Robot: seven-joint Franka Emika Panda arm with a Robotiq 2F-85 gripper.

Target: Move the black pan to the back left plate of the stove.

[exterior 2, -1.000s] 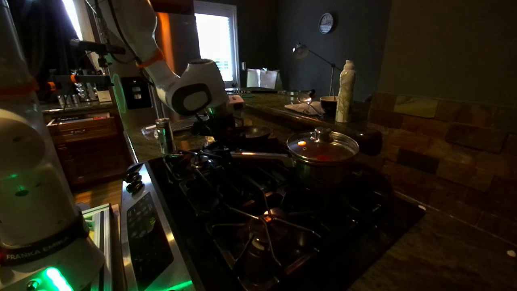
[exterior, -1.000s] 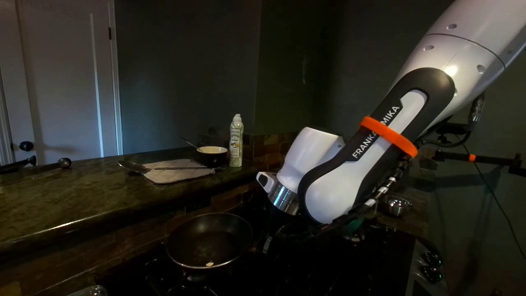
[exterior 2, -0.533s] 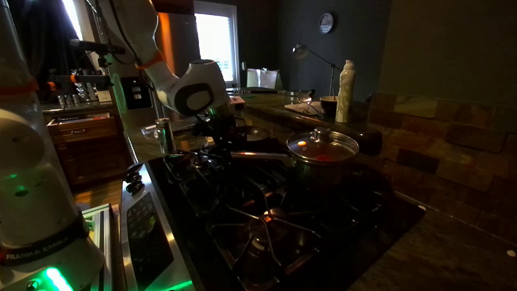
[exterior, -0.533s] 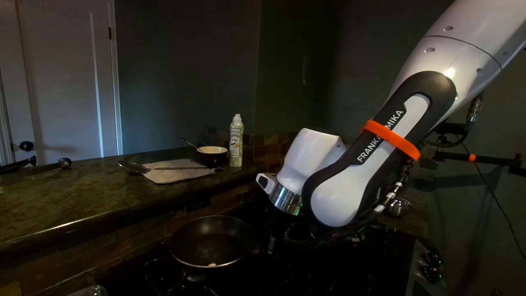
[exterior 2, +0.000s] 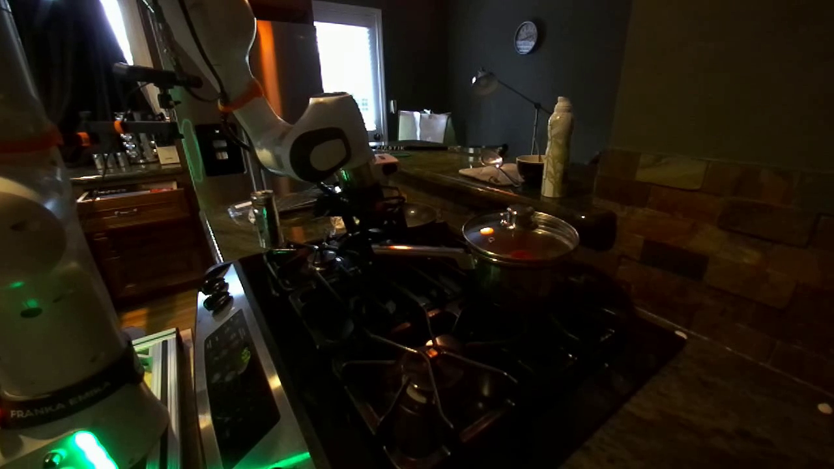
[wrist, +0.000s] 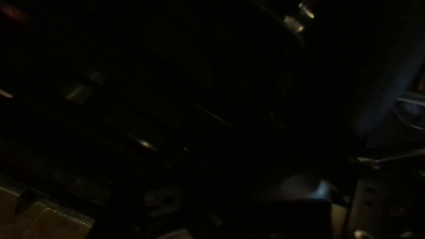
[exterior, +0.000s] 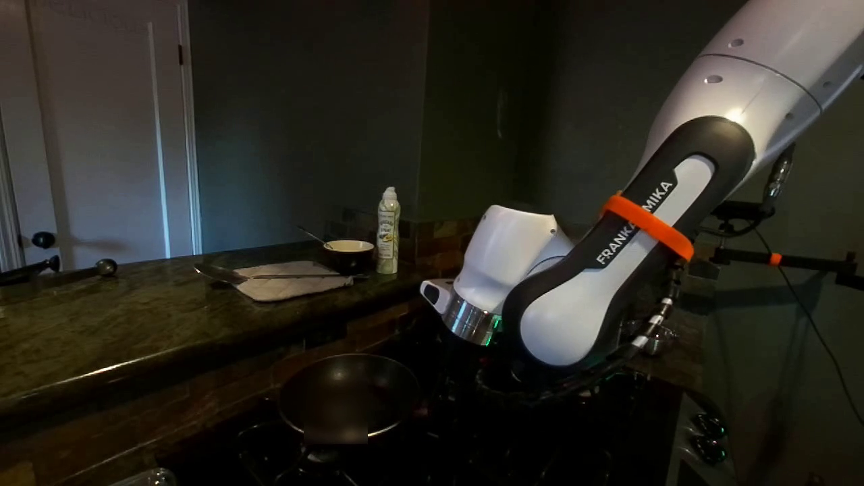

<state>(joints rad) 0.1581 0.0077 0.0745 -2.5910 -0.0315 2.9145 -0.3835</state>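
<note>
The black pan (exterior: 347, 391) sits level over the stove's back left plate (exterior: 324, 457), close below the raised counter; its bowl also shows behind my hand in an exterior view (exterior 2: 422, 213). Its handle runs toward my gripper (exterior: 445, 391) and is lost in the dark. In the wrist view the picture is very dark, but the two sides of my gripper (wrist: 265, 197) stand far apart, so it is open. A faint bluish gleam shows between them; what it belongs to cannot be told. My hand is at the handle side of the pan.
A lidded saucepan (exterior 2: 521, 247) stands on the rear of the stove, its long handle (exterior 2: 417, 250) pointing across near my hand. A metal grinder (exterior 2: 266, 218) stands by the stove's far edge. On the raised counter are a spray bottle (exterior: 387, 233), a bowl (exterior: 347, 256) and a cloth (exterior: 287, 282).
The pan shifted slightly right and down, then stopped. Since then the hand has risen a little while the pan has stayed in place. The forearm has swung slightly to the right.
</note>
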